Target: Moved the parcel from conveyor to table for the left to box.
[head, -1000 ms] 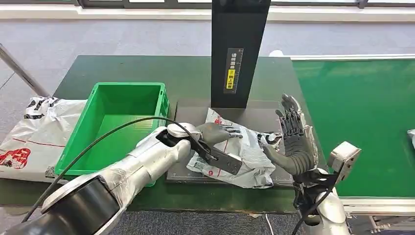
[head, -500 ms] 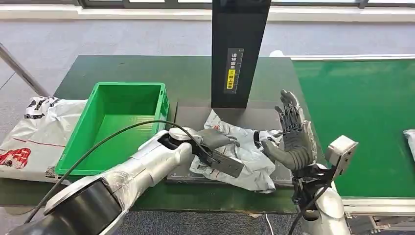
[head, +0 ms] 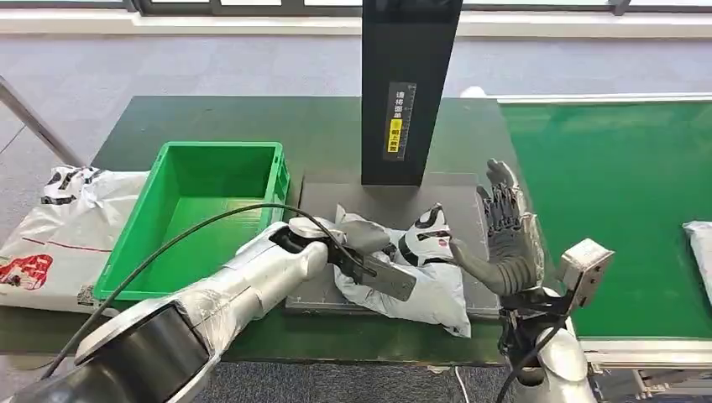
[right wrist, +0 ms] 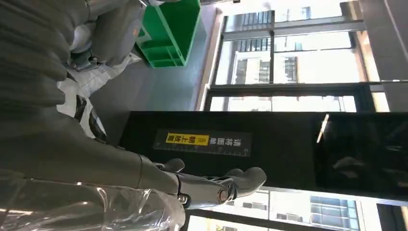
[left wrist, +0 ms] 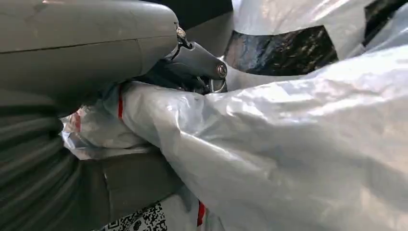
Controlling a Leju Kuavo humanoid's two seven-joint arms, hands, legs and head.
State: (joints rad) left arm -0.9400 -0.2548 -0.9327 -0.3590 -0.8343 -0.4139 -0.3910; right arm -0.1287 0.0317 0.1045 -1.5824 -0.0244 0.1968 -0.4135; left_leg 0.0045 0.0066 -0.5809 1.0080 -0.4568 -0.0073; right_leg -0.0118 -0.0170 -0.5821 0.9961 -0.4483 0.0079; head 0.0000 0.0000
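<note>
A crumpled white plastic parcel [head: 432,273] with black and red print lies on the grey pad [head: 319,197] in front of the black post. My left hand [head: 367,238] grips the parcel's left end, and the film bunches up around its fingers. Up close, the left wrist view has the white film [left wrist: 288,144] pressed under the grey thumb [left wrist: 91,43]. My right hand [head: 505,235] stands upright and open at the parcel's right edge, fingers spread. The right wrist view has that hand [right wrist: 72,149] beside the parcel [right wrist: 84,108].
A green crate [head: 277,180] stands left of the pad, empty inside. A black post [head: 407,92] with a yellow label rises behind the parcel. The green conveyor [head: 604,193] runs on the right, carrying another white parcel [head: 701,243]. A white bag [head: 59,235] lies far left.
My left hand has closed on the parcel's left end and bunched it, turning up its black print. The parcel on the conveyor has come further in. My right hand has barely shifted.
</note>
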